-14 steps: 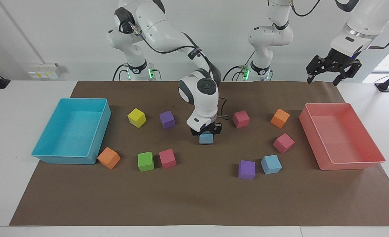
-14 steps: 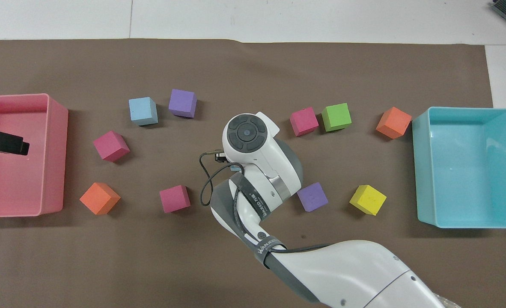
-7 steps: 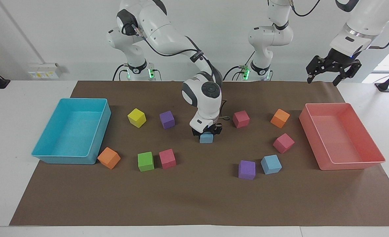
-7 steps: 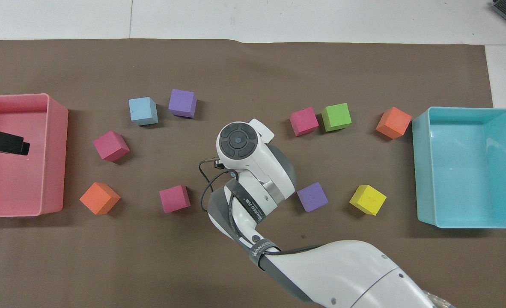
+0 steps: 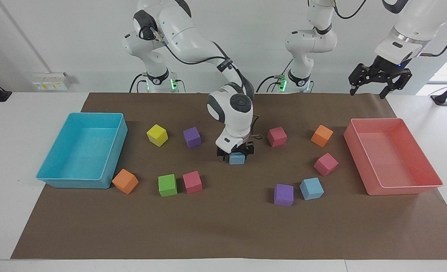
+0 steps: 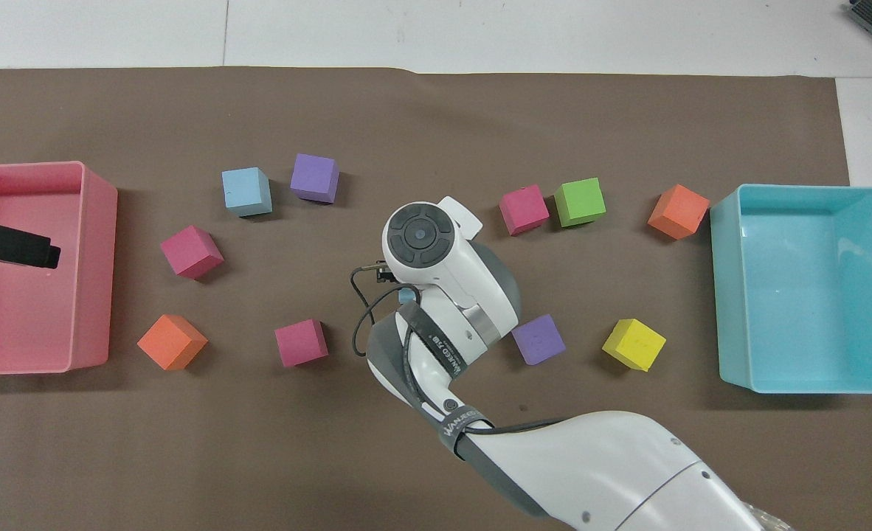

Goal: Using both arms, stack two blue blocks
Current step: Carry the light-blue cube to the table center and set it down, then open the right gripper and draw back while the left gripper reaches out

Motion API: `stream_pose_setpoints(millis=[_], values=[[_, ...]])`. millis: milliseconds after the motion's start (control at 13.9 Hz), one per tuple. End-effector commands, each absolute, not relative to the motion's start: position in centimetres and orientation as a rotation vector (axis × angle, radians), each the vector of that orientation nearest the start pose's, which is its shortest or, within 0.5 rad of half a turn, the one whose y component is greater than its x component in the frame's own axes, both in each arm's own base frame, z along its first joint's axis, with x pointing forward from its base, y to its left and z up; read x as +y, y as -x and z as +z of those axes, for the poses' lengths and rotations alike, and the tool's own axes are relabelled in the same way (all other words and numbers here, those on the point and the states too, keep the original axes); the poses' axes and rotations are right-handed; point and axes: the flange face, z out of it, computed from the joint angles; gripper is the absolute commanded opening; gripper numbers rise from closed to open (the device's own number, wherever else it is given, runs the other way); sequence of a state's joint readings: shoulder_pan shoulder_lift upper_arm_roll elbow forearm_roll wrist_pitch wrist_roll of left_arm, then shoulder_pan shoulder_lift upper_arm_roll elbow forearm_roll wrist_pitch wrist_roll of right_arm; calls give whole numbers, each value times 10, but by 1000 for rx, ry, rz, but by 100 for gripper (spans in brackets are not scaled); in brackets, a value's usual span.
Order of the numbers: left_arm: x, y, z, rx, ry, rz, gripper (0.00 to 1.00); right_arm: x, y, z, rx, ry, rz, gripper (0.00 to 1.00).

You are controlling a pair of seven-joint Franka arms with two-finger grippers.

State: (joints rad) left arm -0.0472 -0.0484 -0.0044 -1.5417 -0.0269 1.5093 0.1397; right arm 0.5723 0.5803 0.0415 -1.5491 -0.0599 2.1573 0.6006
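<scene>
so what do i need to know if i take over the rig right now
Right gripper: down around one blue block at the middle of the mat; I cannot tell whether it grips it.
Left gripper: open, holding nothing, up over the pink tray, waiting.
Other blue block: on the mat beside a purple cube, farther from the robots and toward the left arm's end.
Done: nothing stacked yet.
Left: set one blue block on top of the other.

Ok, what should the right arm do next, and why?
Probably raise the right pincer up: it sits low over a blue block resting on the mat, and the left pincer, waiting above the pink tray, needs room to bring the other blue block.
</scene>
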Motion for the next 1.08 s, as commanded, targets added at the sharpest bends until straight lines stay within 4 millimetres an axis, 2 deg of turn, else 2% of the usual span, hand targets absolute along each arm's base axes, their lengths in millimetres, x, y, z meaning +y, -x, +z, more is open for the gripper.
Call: stream_pose_setpoints(millis=[0,216,288,576,647,935,1007], values=[[-25,-531,662,283,3159,-36,100,383,-580,363,-30,3138,-139,100],[-23,-533,662,249,3161,-46,100,374,-580,405,-5,3107,-190,100],[-23,-534,662,248,3160,-50,100,358,-584,420,30,3103,-191,100],[-23,-543,654,248,3162,-36,100,323,-578,477,50,3082,-185,100],[-25,-549,653,253,3160,-55,100,314,-576,487,43,3080,-178,100],[-38,-580,627,188,3166,-121,100,271,-578,513,118,3063,-130,100],[-48,-589,616,191,3166,-135,100,260,-581,517,162,3041,-108,100]])
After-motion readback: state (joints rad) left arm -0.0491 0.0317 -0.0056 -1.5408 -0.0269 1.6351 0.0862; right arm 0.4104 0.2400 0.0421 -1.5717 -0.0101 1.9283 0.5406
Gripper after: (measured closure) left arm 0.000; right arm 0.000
